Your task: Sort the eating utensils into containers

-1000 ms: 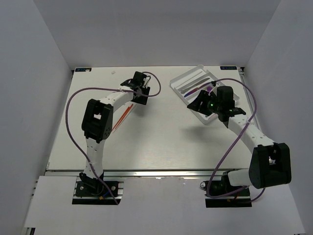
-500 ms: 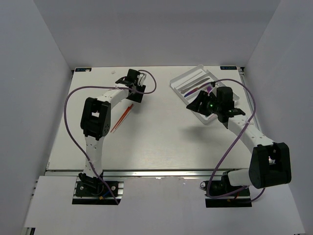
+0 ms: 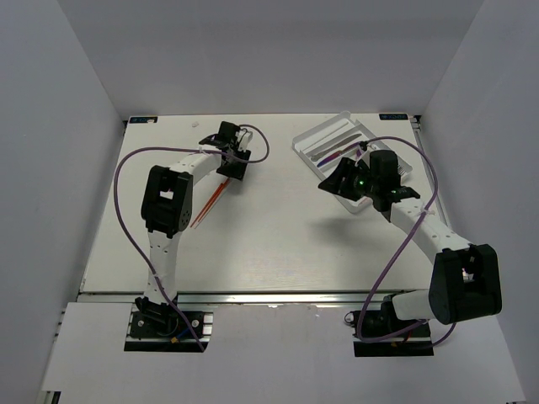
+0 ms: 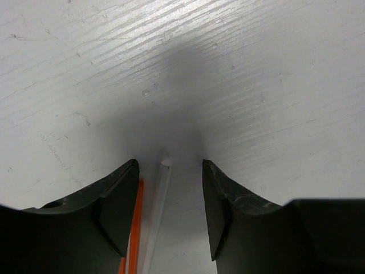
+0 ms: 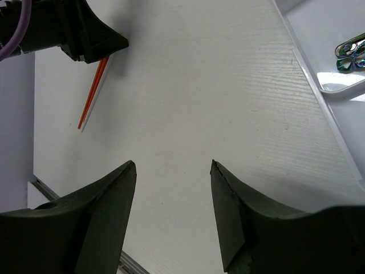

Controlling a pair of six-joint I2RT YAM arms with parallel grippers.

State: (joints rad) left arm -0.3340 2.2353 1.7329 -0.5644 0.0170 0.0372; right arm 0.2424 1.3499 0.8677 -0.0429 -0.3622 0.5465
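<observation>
A thin red-orange utensil point(image 3: 206, 204) lies slanted on the table at the left. My left gripper point(image 3: 227, 166) stands over its far end, open. In the left wrist view the jaws point(image 4: 170, 165) straddle the tip of a pale whitish handle point(image 4: 162, 182), and the orange handle point(image 4: 136, 211) lies against the inner side of the left finger. The white tray point(image 3: 320, 128) sits at the back right and holds a purple utensil point(image 3: 341, 153) and silver ones point(image 3: 333, 139). My right gripper point(image 3: 328, 183) hangs open and empty at the tray's near-left side.
The right wrist view shows the tray wall point(image 5: 311, 63) at the right with an iridescent utensil end point(image 5: 351, 50) inside, the orange utensil point(image 5: 91, 94) far left, and the left arm's gripper point(image 5: 74, 28) above it. White walls enclose the table.
My left gripper has shifted left and slightly back, so more of the red-orange utensil shows. The right gripper has edged a little to the left. Nothing was picked up.
</observation>
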